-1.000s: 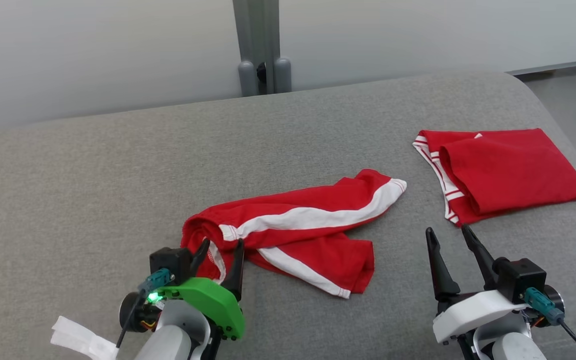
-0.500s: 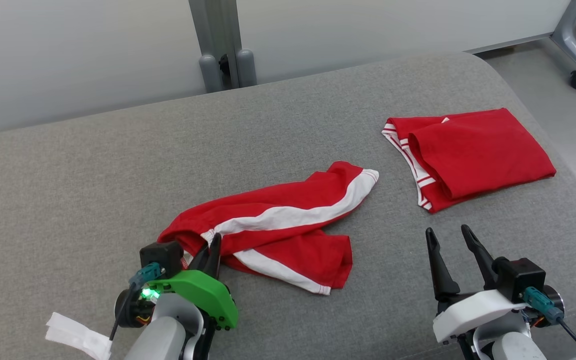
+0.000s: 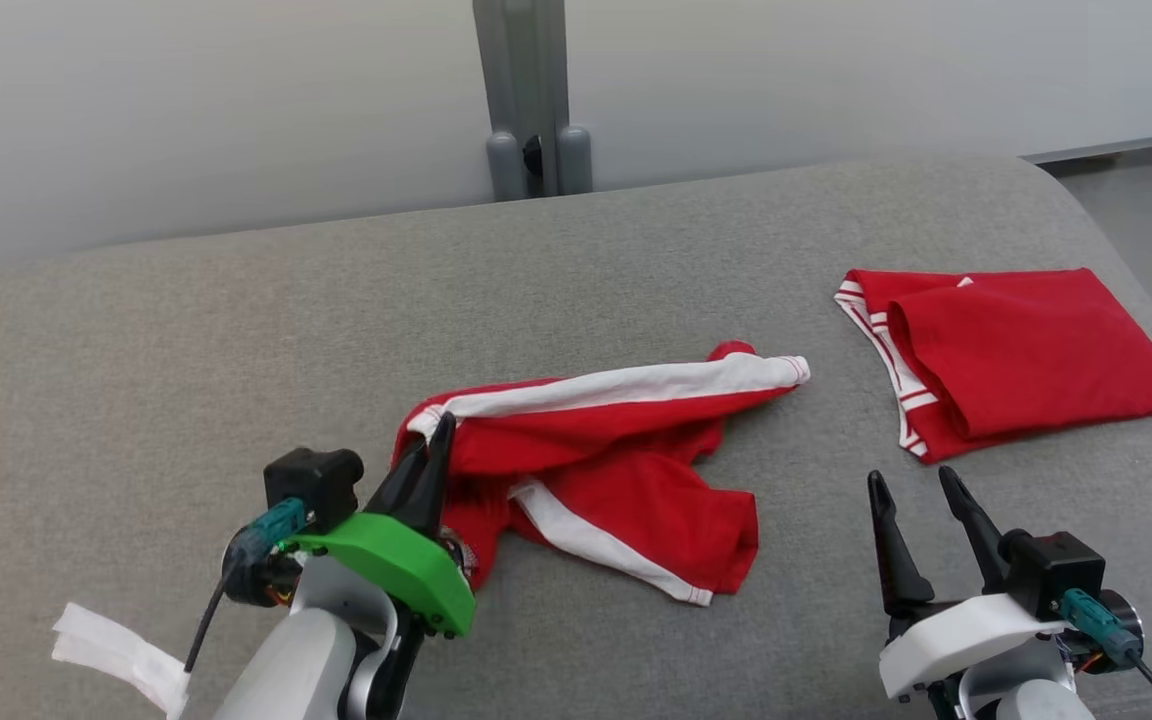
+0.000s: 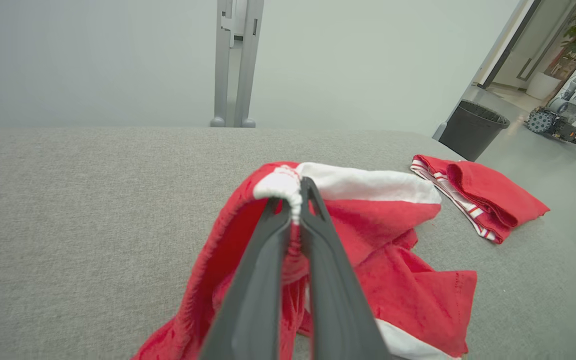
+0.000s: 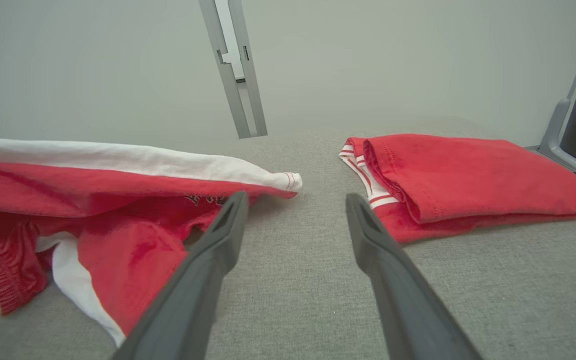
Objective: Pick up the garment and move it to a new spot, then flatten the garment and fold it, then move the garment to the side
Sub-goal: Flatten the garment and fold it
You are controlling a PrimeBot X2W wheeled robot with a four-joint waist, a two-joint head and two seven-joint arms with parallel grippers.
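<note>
Clamped shut, the left gripper (image 3: 441, 428) pinches the gathered white-and-red waistband edge of the crumpled red shorts with white side stripes (image 3: 626, 470). In the left wrist view the two dark fingers (image 4: 328, 260) press together with the elastic hem caught between their tips. The held end stands raised like a small tent, and the cloth drapes down from it on both sides. The rest of the shorts lies on the middle of the grey fabric-covered surface (image 3: 236, 330). One white-striped leg stretches out toward the robot's right. The other leg lies rumpled nearer the robot, its hem flat on the fabric.

The right gripper (image 3: 911, 478) is low over the surface with its jaws spread wide and nothing between them. It sits to the right of the shorts, apart from them, and just on the near side of a folded red garment with white striped trim (image 3: 1026, 350). That garment lies flat near the surface's rounded right end, well apart from the shorts.

Behind the surface a grey metal post with two rounded feet (image 3: 533, 100) stands against a pale wall (image 3: 186, 100). A white strip (image 3: 116, 655) hangs beside the left arm. The left wrist view also shows a dark bin (image 4: 473, 127) on the floor beyond the right end.
</note>
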